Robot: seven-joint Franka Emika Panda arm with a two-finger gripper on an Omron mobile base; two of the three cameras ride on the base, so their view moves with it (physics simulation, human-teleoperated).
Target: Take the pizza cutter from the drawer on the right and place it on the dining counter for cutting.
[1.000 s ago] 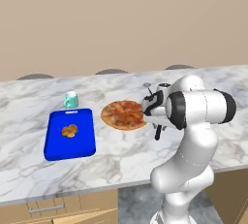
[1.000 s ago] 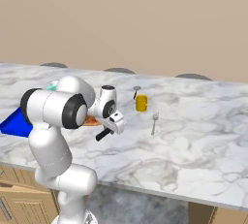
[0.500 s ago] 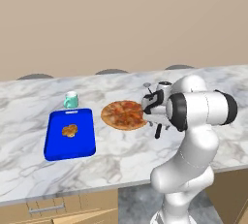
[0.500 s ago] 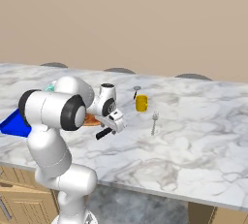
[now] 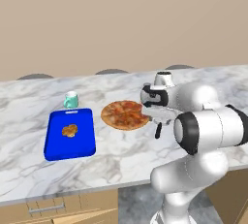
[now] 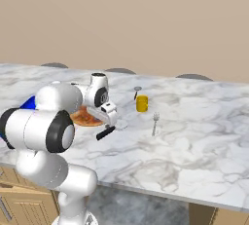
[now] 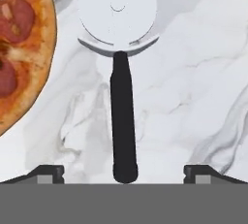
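The pizza cutter (image 7: pixel 120 72) lies flat on the dining counter (image 7: pixel 193 72), its silvery round wheel (image 7: pixel 117 8) set in a curved guard and its short black handle (image 7: pixel 123 126) running straight back toward the gripper (image 7: pixel 124 172), whose two dark fingertips (image 7: pixel 48 172) stand spread wide to either side of the handle's end without touching it. In the left base view the black handle shows as a short dark bar (image 5: pixel 158 130) on the marble just below the white hand, beside the right edge of the pizza (image 5: pixel 125 115); in the right base view the same bar (image 6: pixel 105 133) lies on the slab in front of the hand. The pizza (topped with rounds of pepperoni) sits just to one side of the wheel in the hand view (image 7: pixel 22 48), close but apart from it. Farther along the white, grey-veined counter (image 5: pixel 121 160) a blue tray (image 5: pixel 70 133) carries a brown pastry (image 5: pixel 69 131), with a small teal cup (image 5: pixel 71 100) just behind it. On the other side of the arm stand a yellow cup (image 6: pixel 142 103) and, near it, a silvery fork (image 6: pixel 155 121) lying on the marble, both well apart from the cutter.
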